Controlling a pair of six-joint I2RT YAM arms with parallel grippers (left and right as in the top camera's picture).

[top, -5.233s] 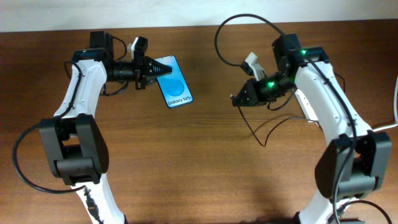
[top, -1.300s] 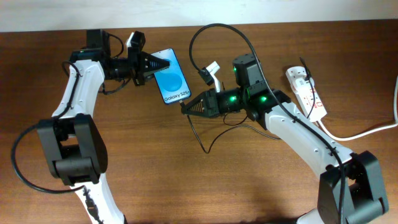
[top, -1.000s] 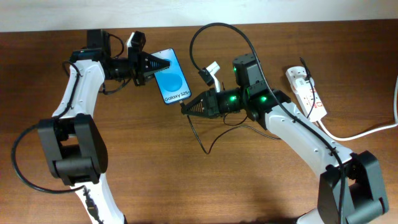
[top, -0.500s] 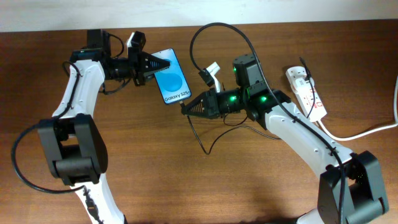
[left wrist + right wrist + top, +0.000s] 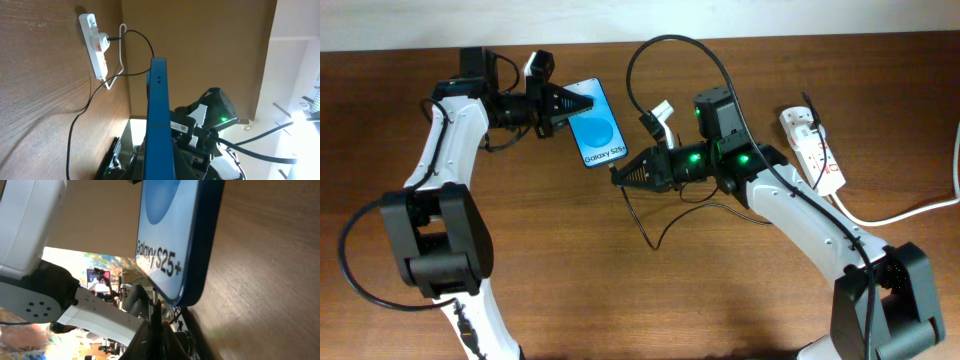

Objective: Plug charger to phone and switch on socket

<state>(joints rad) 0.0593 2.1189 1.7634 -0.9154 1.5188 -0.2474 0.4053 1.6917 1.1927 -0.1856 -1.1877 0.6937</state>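
My left gripper [image 5: 580,106] is shut on the top end of the phone [image 5: 597,125], whose blue screen reads "Galaxy S25+"; it is held tilted over the table. In the left wrist view the phone [image 5: 159,110] shows edge-on between my fingers. My right gripper [image 5: 618,176] is shut on the charger's black plug tip [image 5: 156,301]. The tip points at the lower edge of the phone [image 5: 170,235]; I cannot tell whether it is in the port. The thin black charger cable [image 5: 650,243] trails over the table towards the white socket [image 5: 812,148].
The socket [image 5: 95,42] lies at the table's far right, its thick white cord [image 5: 910,208] running off to the right edge. A thick black arm cable [image 5: 665,42] loops above the right arm. Bare wooden tabletop [image 5: 620,300] lies in front of both arms.
Since the oldest frame my right gripper has carried the plug tip left to the phone's lower end, uncovering the socket. Over the last second nothing has visibly moved.
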